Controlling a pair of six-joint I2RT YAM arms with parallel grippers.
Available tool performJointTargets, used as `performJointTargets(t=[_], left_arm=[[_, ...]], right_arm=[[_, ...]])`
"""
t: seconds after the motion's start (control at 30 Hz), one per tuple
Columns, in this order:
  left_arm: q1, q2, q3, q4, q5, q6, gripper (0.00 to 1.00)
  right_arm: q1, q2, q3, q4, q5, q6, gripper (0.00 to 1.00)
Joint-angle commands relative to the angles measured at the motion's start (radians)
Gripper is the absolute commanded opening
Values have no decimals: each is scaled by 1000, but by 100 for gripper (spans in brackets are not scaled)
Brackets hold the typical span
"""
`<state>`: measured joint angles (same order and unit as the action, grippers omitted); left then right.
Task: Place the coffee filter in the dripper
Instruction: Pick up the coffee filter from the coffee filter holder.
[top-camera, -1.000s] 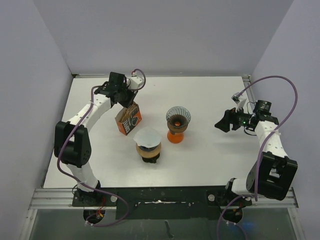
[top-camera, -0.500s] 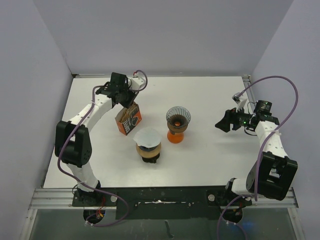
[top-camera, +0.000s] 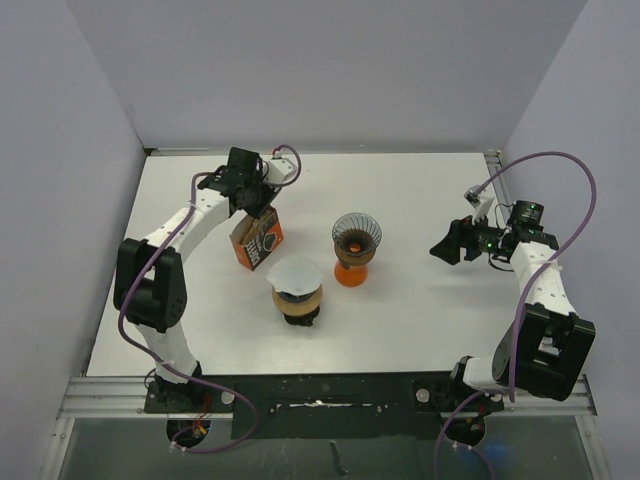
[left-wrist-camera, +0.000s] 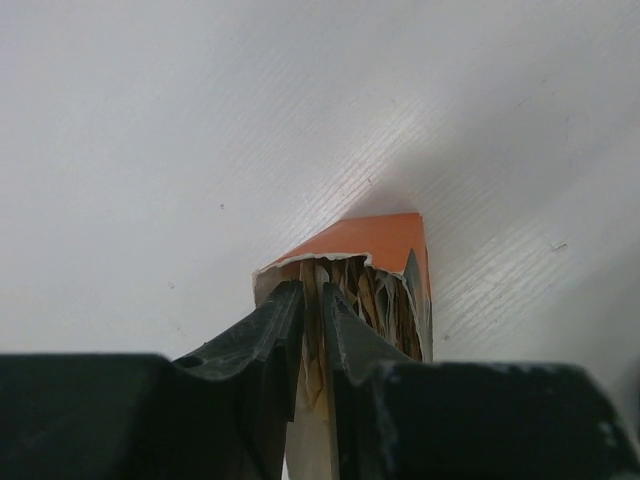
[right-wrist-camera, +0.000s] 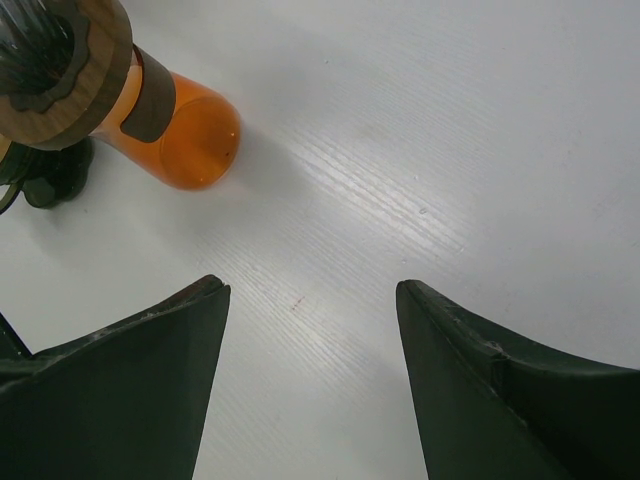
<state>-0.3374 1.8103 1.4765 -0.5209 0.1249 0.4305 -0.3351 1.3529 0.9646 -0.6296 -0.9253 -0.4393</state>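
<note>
- The left gripper (left-wrist-camera: 312, 300) is at the open top of the orange cardboard filter box (left-wrist-camera: 372, 234). Its jaws are nearly together, with only a slit between them, and they pinch the edge of one pale paper coffee filter (left-wrist-camera: 312, 380).
- The narrow pinch is probably meant to peel a single sheet off the pack. The rest of the beige filter stack (left-wrist-camera: 378, 300) sits just beside the right-hand finger.
- The coffee filter is inside the box and has not yet been lifted clear.
- The target is the glass-and-wood cone dripper on an orange base (top-camera: 356, 243). It stands upright on the white table (top-camera: 420, 190), near the box on its right, with its mouth up and nothing in it.
- It sits between the two arms, presumably so that either can reach it.
- A second brown dripper with a white paper cone (top-camera: 296, 288) seated in its top stands in front of the box.
- The right gripper (right-wrist-camera: 312, 290) has its jaws wide apart and holds nothing. It hovers over bare table, well apart from the orange-based dripper, and looks parked out of the way.
- Judgement: the task is at an early stage. The filter has yet to be drawn out, carried across and seated.
- Risks: neighbouring sheets could drag out with it, or the light box could tip.
</note>
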Motion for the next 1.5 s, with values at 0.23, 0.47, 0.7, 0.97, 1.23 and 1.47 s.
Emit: performJointTargets(t=[0.23,0.47,0.7,0.97,1.23,1.47], left_arm=[[-3,-12,52,23,-10,3,0],[-3,-53,74,-2,-10,7,0],[-2,-92,89,-35,-5,10,0],[-3,-132,93,-63,18,-4,0],[-3,-162,80,-73,34,-4,0],[-3,-162,50,-69,65,-9,0]], right_arm=[[-16,-22,-4,21,-42,-19,69],[-18,-25,-4,22,-47,-19,69],[-17,-23,-5,21,-56,-17,69],[-18,-40,-6,22,-63,-19,69],[-20,-47,-7,23,-58,-21,69],[-23,-44,-7,24,-59,-21,69]])
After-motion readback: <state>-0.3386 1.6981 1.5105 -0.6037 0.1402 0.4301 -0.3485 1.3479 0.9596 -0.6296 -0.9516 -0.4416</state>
